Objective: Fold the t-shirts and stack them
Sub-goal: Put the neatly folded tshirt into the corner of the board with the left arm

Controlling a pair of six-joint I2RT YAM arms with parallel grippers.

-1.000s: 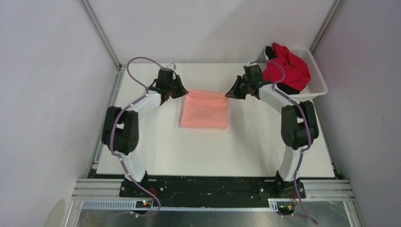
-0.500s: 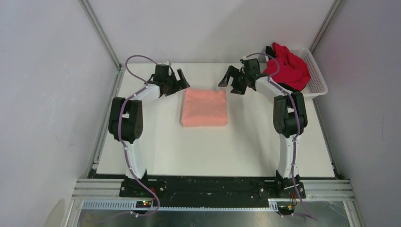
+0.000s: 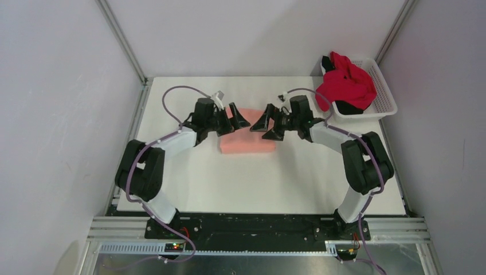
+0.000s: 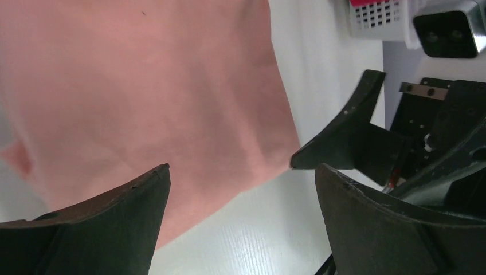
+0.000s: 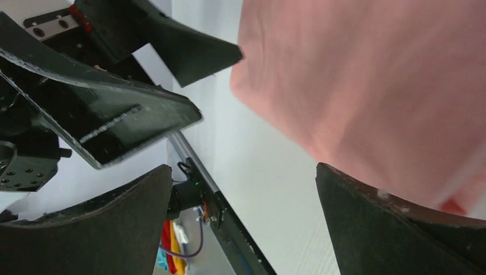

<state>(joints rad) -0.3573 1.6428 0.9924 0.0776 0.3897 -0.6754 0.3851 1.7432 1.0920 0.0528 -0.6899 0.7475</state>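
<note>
Salmon-pink cotton, folded into a neat rectangle, lies flat on the white desk (image 3: 258, 183). This salmon-pink t-shirt (image 3: 246, 143) sits in the far half, about midway between the left and right edges. It has not shifted from where it lay half a second ago.

What has changed is the arms. A moment back each one was out beside the shirt's far corners, the left off its left side and the right off its right side. Now both have swung inward over the far part of the cloth and face each other, tips close but apart. The left pincer (image 3: 236, 123) is released, its jaws spread wide and nothing between them. The right pincer (image 3: 261, 132) is spread the same way and also holds nothing.

From the left wrist view, the pink shirt (image 4: 143, 86) fills the space beyond the left pincer (image 4: 242, 169), and one finger of the other arm pokes in from the right. The right wrist view mirrors that. The shirt (image 5: 372, 74) spreads past the right pincer (image 5: 243, 167), with the left arm's fingers at the upper left. Whether any fingertip touches the cloth, I cannot tell.

At the far right corner the white mesh basket (image 3: 385, 86) sits as before. The red t-shirt (image 3: 347, 83) is heaped over its rim, and the black t-shirt (image 3: 347, 107) shows beneath it.
</note>
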